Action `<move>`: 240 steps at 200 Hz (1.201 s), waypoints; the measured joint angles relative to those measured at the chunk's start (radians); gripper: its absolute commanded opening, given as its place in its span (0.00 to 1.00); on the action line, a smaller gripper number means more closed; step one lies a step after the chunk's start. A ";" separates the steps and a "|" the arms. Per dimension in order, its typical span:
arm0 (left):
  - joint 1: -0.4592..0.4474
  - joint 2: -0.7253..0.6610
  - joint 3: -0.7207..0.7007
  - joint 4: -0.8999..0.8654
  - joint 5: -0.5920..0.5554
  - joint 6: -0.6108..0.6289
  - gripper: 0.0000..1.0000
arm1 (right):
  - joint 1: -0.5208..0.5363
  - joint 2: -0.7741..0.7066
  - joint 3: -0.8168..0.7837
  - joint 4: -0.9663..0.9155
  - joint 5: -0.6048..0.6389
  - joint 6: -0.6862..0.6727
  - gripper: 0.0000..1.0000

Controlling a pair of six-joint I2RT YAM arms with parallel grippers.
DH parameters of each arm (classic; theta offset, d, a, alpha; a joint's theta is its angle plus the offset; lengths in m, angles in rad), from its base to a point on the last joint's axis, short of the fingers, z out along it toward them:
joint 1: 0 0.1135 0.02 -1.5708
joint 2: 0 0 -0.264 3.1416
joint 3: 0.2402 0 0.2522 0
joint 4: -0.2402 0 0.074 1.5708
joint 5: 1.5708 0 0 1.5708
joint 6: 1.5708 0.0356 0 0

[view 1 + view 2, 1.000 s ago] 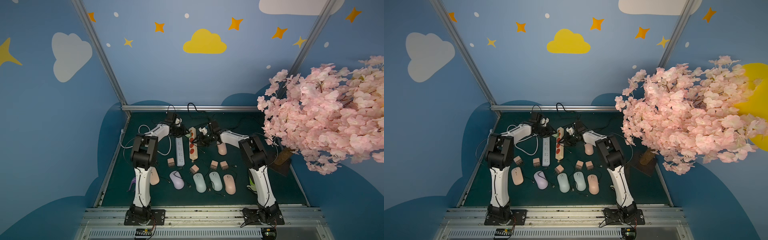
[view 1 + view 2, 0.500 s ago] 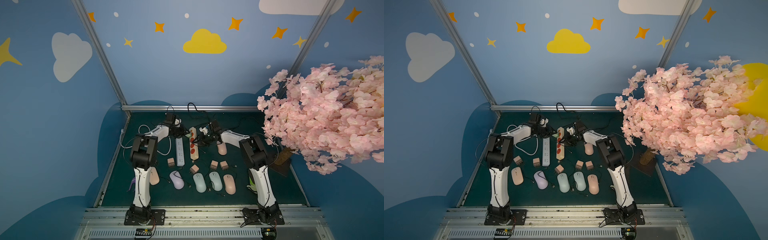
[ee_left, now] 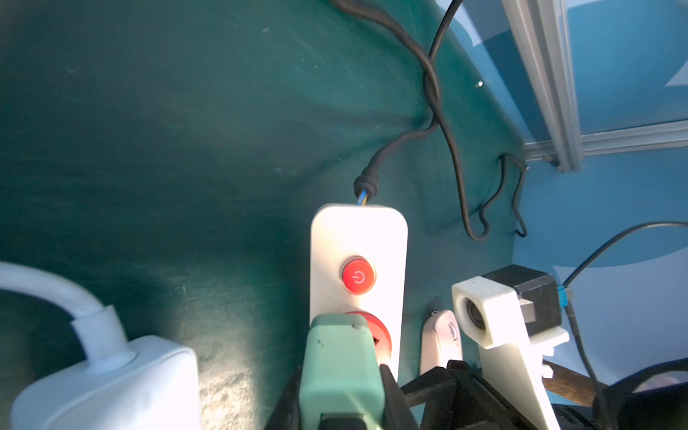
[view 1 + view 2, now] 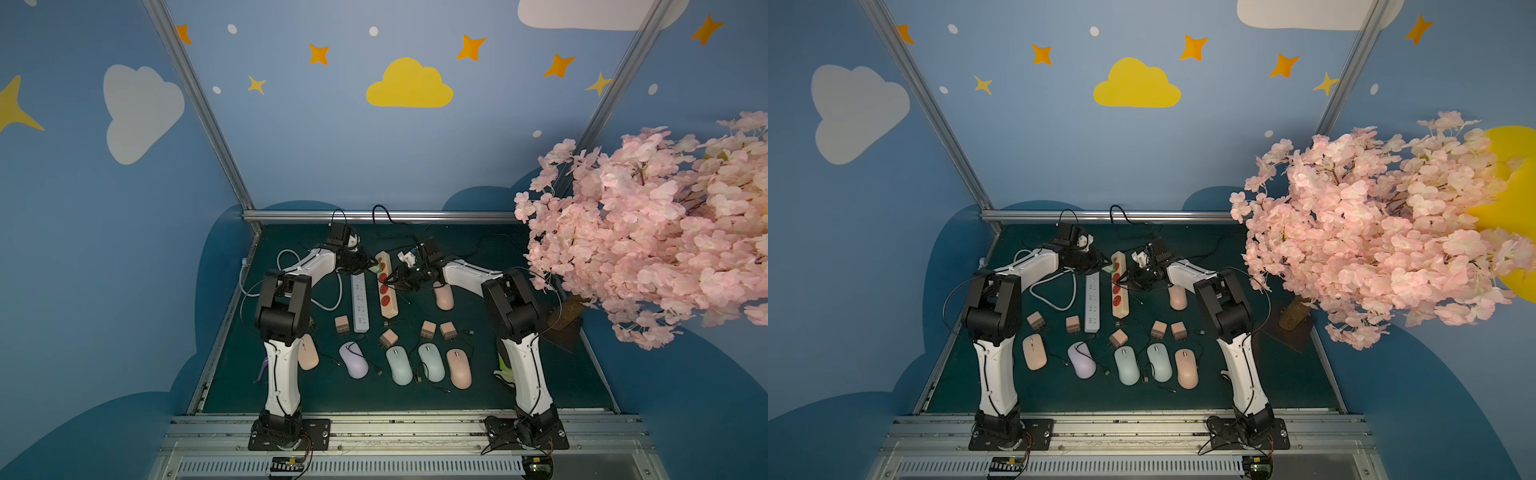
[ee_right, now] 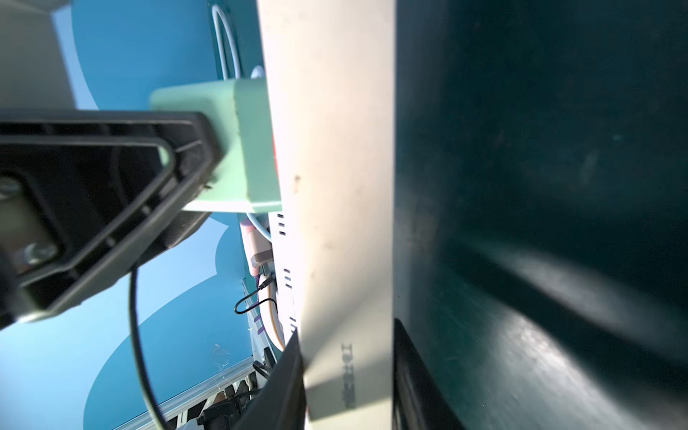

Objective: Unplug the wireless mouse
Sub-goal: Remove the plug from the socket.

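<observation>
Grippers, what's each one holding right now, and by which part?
Left gripper pinches the mint-green charger plug by its sides; right gripper clamps the beige power strip around mid-length.

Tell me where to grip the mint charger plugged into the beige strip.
Its two flat side faces, coming from above: the boxy mint charger stands upright out of the beige strip. The left gripper holds it that way; the right gripper clamps the strip's edges.

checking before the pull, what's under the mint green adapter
A red socket of the beige power strip; its edge peeks out beside the mint green adapter. Prongs and the rest of the socket are covered.
</observation>
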 measured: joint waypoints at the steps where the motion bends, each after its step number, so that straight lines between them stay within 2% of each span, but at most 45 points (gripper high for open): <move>1: 0.000 0.000 0.001 -0.002 0.000 0.002 0.04 | 0.000 0.000 0.000 0.000 0.000 0.000 0.00; 46: -0.064 -0.001 0.114 -0.144 -0.149 0.102 0.04 | -0.002 -0.013 0.000 -0.010 -0.007 -0.014 0.00; 65: -0.053 -0.008 0.084 -0.097 -0.117 0.076 0.04 | -0.007 -0.019 0.000 -0.019 -0.005 -0.019 0.00; 100: 0.011 -0.013 -0.037 0.037 0.029 -0.043 0.04 | 0.000 -0.019 -0.002 -0.021 0.008 -0.015 0.00; 120: 0.004 -0.013 -0.013 -0.010 0.012 -0.017 0.04 | 0.006 -0.019 -0.002 -0.024 0.019 -0.015 0.00; 154: -0.039 -0.027 0.061 -0.109 -0.116 0.083 0.04 | 0.006 -0.021 -0.002 -0.019 0.009 -0.025 0.00; 201: 0.018 -0.053 -0.057 0.003 0.005 -0.013 0.04 | 0.013 -0.022 -0.001 -0.016 0.005 -0.025 0.00; 240: -0.043 -0.053 0.053 -0.130 -0.143 0.092 0.04 | 0.016 -0.028 0.002 -0.023 0.008 -0.034 0.00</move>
